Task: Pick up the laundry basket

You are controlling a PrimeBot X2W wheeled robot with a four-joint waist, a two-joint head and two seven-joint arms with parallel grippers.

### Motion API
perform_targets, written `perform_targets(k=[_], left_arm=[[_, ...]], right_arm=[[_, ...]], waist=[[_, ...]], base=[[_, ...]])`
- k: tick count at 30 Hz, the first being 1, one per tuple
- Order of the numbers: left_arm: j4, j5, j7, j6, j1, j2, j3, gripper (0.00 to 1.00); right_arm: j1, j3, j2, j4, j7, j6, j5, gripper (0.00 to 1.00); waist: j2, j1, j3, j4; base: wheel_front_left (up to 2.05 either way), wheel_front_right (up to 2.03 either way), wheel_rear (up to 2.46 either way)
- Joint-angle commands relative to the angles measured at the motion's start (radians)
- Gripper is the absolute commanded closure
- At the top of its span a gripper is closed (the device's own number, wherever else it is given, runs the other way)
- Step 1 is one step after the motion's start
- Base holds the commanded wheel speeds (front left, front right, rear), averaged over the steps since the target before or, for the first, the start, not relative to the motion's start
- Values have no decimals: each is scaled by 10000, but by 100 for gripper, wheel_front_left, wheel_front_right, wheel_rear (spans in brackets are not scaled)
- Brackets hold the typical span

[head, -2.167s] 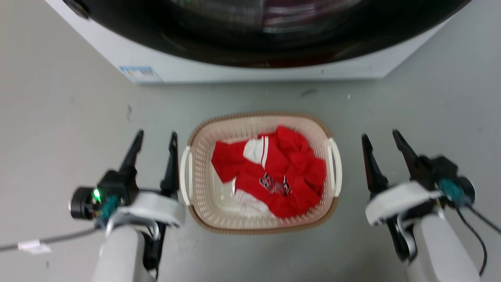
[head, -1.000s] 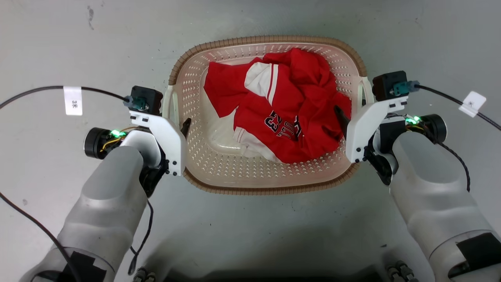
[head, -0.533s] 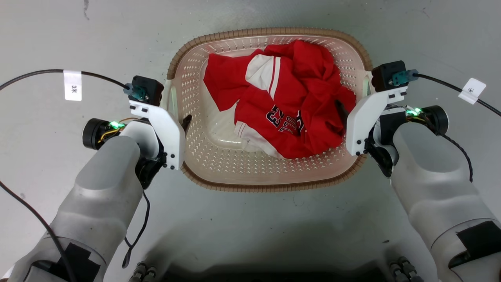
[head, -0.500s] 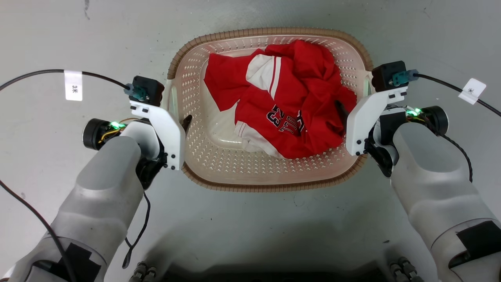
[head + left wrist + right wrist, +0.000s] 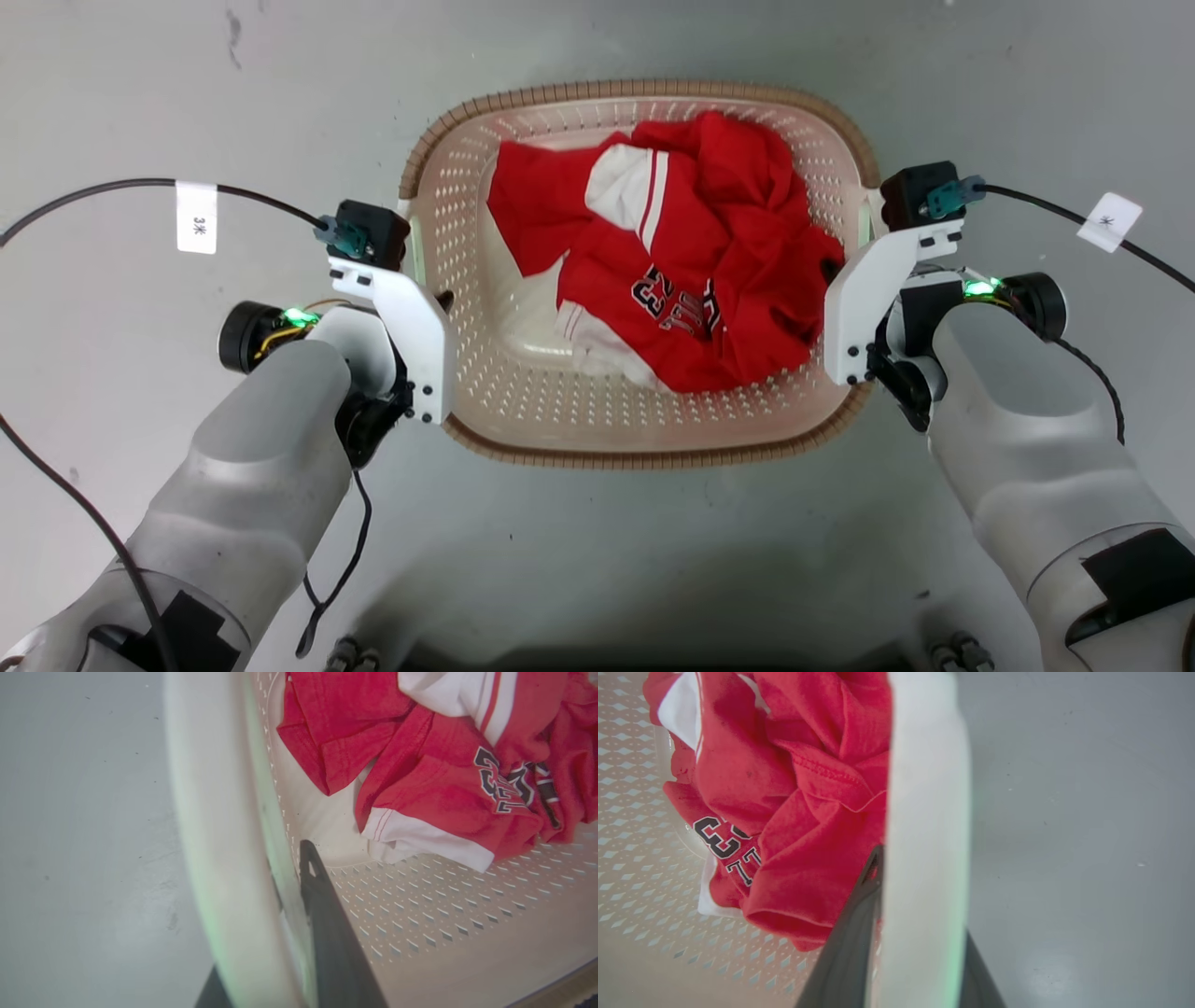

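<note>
Beige basket: rounded-rectangular perforated plastic laundry basket [image 5: 644, 455] with a brown woven-look rim, lying between the two hands, with smooth grey floor [image 5: 597, 560] on every side of it. Whether its base touches that floor cannot be told.
Contents: crumpled red and white jersey [image 5: 691, 271] with dark numerals, heaped toward the basket's right and far sides. Bare perforated bottom shows along its left and near sides.
Left hand: left hand [image 5: 431, 301] at the basket's left side, clamped on the white left handle [image 5: 411, 254]. In the left wrist view this hand [image 5: 285, 877] has one dark finger [image 5: 327, 933] inside against the basket wall [image 5: 420, 914]. The other finger [image 5: 212, 996] lies outside the handle [image 5: 219, 858].
Right hand: right hand [image 5: 845, 271] at the basket's right side, clamped on the white right handle [image 5: 864, 219]. In the right wrist view this hand [image 5: 920, 896] has its inner finger [image 5: 852, 938] inside the basket and its outer finger [image 5: 980, 984] beyond the handle [image 5: 924, 812].
Cloth and fingers: the jersey's white hem [image 5: 420, 844] lies apart from the left inner finger. Red folds [image 5: 798, 812] touch the right inner finger.
</note>
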Motion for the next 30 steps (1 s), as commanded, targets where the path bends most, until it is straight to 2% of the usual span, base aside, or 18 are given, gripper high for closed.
perform_targets(k=[1, 9, 16, 23, 24, 30], left_arm=[[-136, -152, 109, -30, 19, 84, -238, 100], [-358, -1549, 1199, -28, 425, 472, -878, 100], [-982, -2986, 2623, -45, 1069, 671, -1390, 100], [-1542, -3688, 3580, -56, 1759, 1119, -2195, 100], [-1666, -3971, 3870, -56, 2064, 1219, -2472, 100], [-1931, -4388, 4235, -60, 2565, 1310, -2921, 100]], right_arm=[[111, 194, -12, 69, 249, 28, 0, 100], [486, 469, -39, 226, 1574, 28, 202, 100], [1066, 786, -16, 270, 3699, 30, 677, 100], [1867, 1225, -19, 34, 5513, 33, 1546, 100], [2084, 1424, -26, -63, 5995, 37, 1783, 100], [2490, 1702, -20, -98, 6537, 40, 2050, 100]], waist=[[0, -1, -364, -43], [0, -1, -2072, -246], [0, -1, -3964, -304], [0, -1, -5788, -317], [0, -1, -6512, -333], [0, -1, -7743, -360]], base=[[0, 0, 0], [0, 0, 0], [0, 0, 0], [0, 0, 0], [0, 0, 0], [0, 0, 0]])
